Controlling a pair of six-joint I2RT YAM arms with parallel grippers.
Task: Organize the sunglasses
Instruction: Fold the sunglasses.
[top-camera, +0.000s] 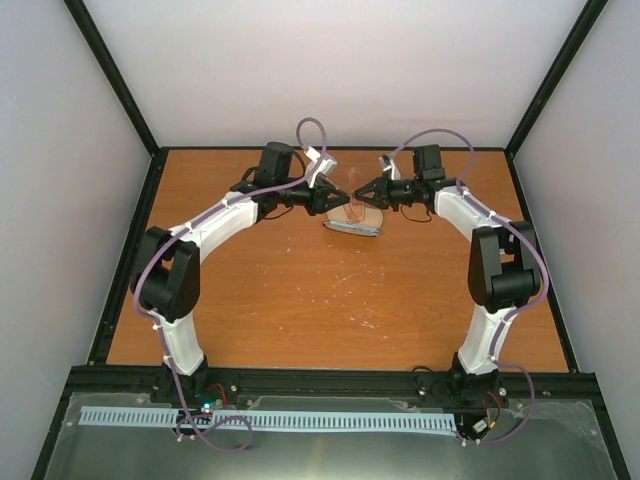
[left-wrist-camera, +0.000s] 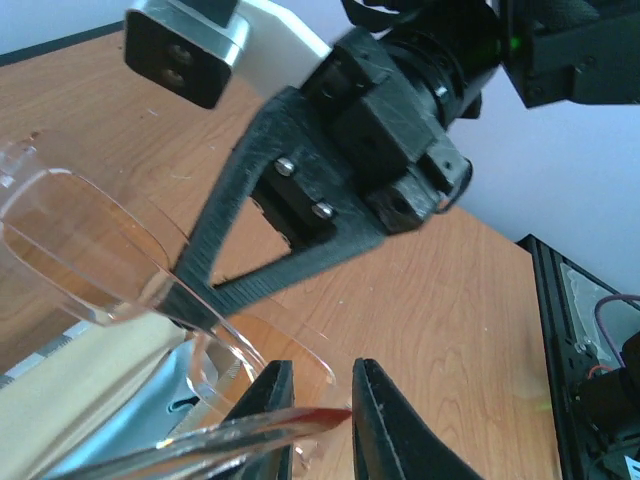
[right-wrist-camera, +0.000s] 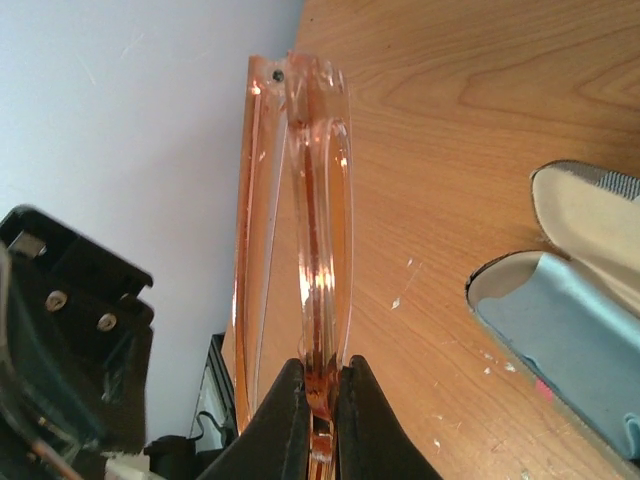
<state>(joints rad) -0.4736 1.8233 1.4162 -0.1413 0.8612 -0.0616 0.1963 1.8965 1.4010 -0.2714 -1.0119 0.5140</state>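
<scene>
The pinkish see-through sunglasses (top-camera: 352, 202) hang in the air between both grippers at the far middle of the table. My right gripper (right-wrist-camera: 320, 385) is shut on the folded frame (right-wrist-camera: 318, 200), which stands upright out of its jaws. In the left wrist view the lenses (left-wrist-camera: 80, 250) show at the left, pinched by the right gripper's fingertips (left-wrist-camera: 180, 290). My left gripper (left-wrist-camera: 323, 410) has a gap between its jaws. The reddish tip of one sunglasses arm (left-wrist-camera: 310, 418) lies across that gap and touches the right finger.
The brown case (top-camera: 357, 224) lies open on the table just below the sunglasses, its lid (right-wrist-camera: 585, 200) raised. A pale blue cloth (right-wrist-camera: 570, 330) lies inside it and also shows in the left wrist view (left-wrist-camera: 165, 420). Black frame rails edge the table.
</scene>
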